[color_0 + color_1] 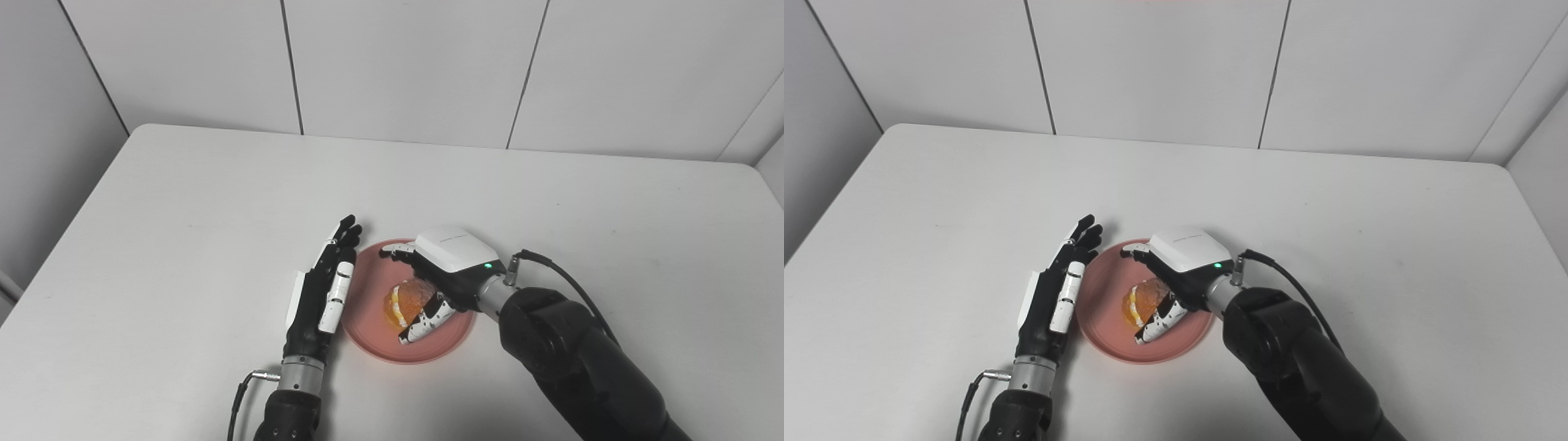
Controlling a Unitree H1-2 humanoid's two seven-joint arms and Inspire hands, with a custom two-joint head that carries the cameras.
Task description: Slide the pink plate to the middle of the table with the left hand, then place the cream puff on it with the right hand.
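- Cream puff [409, 301]: golden-orange with a pale cream band, sitting over the pink plate [367, 312], tucked under the palm of the right hand [442, 278].
- Not gripped by that right hand: thumb [427, 323] lying along the near side of the puff, fingers [397, 250] stretched out clear of the far side; the puff's underside rests on the plate.
- Pink plate: round, shallow-rimmed, directly below the right hand, its left rim just beside the left hand [323, 293], apparently touching the thumb side.
- Writing: faint grey lettering on the white back cover of the right hand, too small to read; a small green light glowing at the wrist end of that cover.
- Right hand pose: palm down, white back facing up, wrist bent toward the left, black forearm coming in from the lower right, a cable looping off the wrist.
- Left hand pose: held on edge, fingers straight and pressed together pointing away from the robot, palm facing the plate, holding nothing.
- White table [184, 214] beneath both hands, pale panelled wall [398, 67] beyond them.
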